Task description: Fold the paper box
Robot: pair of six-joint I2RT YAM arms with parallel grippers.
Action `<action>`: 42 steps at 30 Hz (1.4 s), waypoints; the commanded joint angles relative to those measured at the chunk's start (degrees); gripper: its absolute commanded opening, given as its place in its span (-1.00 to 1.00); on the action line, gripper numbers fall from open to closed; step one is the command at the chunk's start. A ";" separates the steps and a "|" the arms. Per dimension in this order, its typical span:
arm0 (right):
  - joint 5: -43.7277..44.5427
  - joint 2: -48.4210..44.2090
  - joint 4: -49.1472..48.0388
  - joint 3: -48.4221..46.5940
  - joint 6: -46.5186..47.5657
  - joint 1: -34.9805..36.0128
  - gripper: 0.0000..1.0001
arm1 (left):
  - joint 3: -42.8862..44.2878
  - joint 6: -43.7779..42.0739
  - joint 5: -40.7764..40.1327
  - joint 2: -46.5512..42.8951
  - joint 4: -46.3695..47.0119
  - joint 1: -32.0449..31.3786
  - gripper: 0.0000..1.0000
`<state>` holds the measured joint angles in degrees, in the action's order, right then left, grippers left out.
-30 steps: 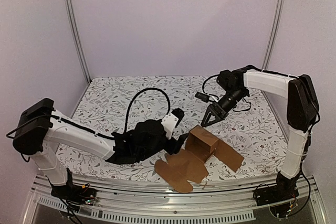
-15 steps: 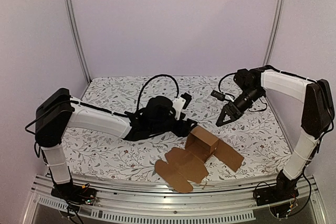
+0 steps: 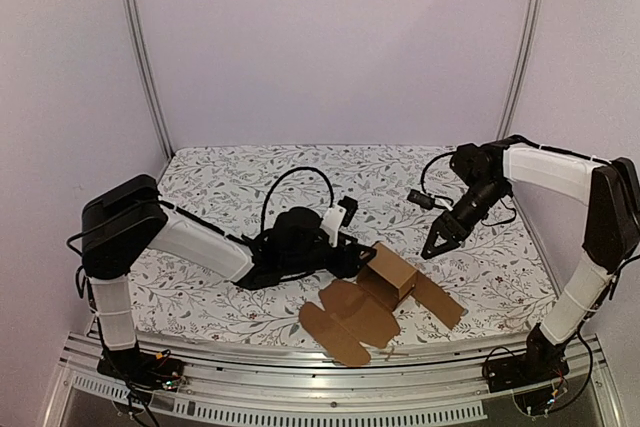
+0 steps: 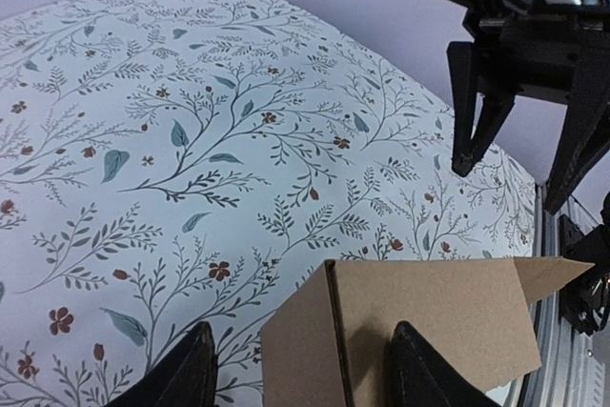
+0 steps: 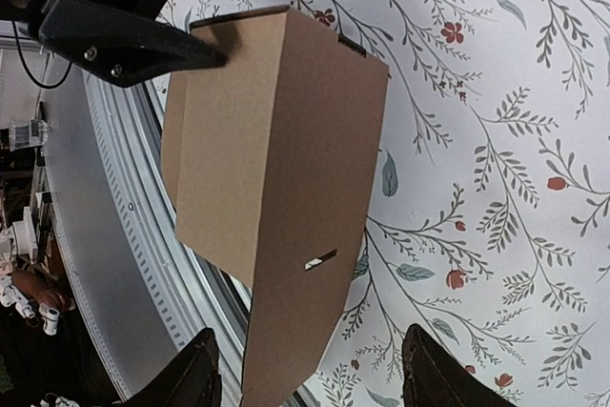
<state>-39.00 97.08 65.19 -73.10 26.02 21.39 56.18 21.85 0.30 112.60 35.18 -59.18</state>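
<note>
Stretching low across the floral surface (image 3: pixel 220 187) from the left, the left arm is pointing its end effector (image 3: pixel 352 250) at the paper box (image 3: pixel 388 274). A black cable (image 3: pixel 290 182) is arching above its wrist. Its jaws are standing fairly wide apart and straddling the upright corner edge of the box's near wall, one finger (image 4: pixel 186 374) outside over the cloth and the other (image 4: pixel 419 369) in front of the brown panel. Whether either is pressing the cardboard, I cannot tell.

The box is sitting partly folded near the front edge of the surface, between the two arms, with several walls standing as an open carton. Rounded flaps (image 3: pixel 345 319) are lying flat towards the front rail, and another panel (image 3: pixel 440 299) is lying flat to the right.

Just right of the box, the right end effector (image 3: pixel 433 250) is hovering above the cloth, pointing down and leftward. Its jaws are standing wide, holding nothing and clear of the cardboard.
</note>
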 commanded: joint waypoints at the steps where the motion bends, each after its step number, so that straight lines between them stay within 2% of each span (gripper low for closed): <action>1: 5.26 -5.34 -0.87 3.70 2.35 2.36 0.27 | -5.91 4.22 -3.65 1.85 1.91 -0.27 0.22; 7: 14.95 -9.65 -1.47 7.52 3.16 10.18 0.28 | -8.78 6.32 -5.25 2.40 5.83 -0.59 0.22; 12: 21.81 -11.20 -3.71 8.73 1.71 13.82 0.20 | -7.33 7.69 -9.52 1.00 0.41 -0.93 0.21; 14: 24.85 -10.34 -4.55 8.41 1.14 14.30 0.06 | -7.75 8.36 -11.01 -0.09 -0.71 -1.01 0.21; 16: 28.35 -8.79 -5.78 7.50 0.51 14.30 -0.33 | -8.72 8.77 -11.53 -1.41 -0.81 -1.18 0.21; 18: 32.01 -7.22 -6.92 6.10 0.10 14.30 -0.63 | -9.58 8.83 -11.85 -2.86 -0.97 -1.57 0.20; 21: 34.22 -4.33 -7.80 2.93 -0.02 14.32 -0.75 | -11.26 8.92 -12.29 -4.88 -1.31 -2.26 0.20; 27: 32.74 0.89 -9.17 -3.28 3.01 14.69 -0.95 | -14.79 9.36 -12.90 -9.83 -1.61 -4.41 0.21; 31: 31.73 5.33 -9.34 -7.58 7.46 15.96 -1.00 | -16.69 7.73 -14.18 -16.19 -4.60 -5.39 0.24; 37: 32.73 12.00 -9.68 -12.73 12.67 18.17 -1.00 | -16.40 1.85 -16.13 -28.15 -17.11 -4.11 0.34; 40: 32.45 13.61 -10.22 -14.40 13.77 18.75 -1.00 | -14.59 -0.21 -13.04 -29.08 -20.84 -0.80 0.40; 42: 31.95 14.04 -10.09 -15.16 13.54 18.72 -0.98 | -11.94 -1.63 -8.01 -25.65 -23.10 2.36 0.41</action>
<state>-7.09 108.38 55.61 -86.76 37.50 39.42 40.60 24.77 -13.67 83.42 21.28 -62.13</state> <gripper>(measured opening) 0.005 0.699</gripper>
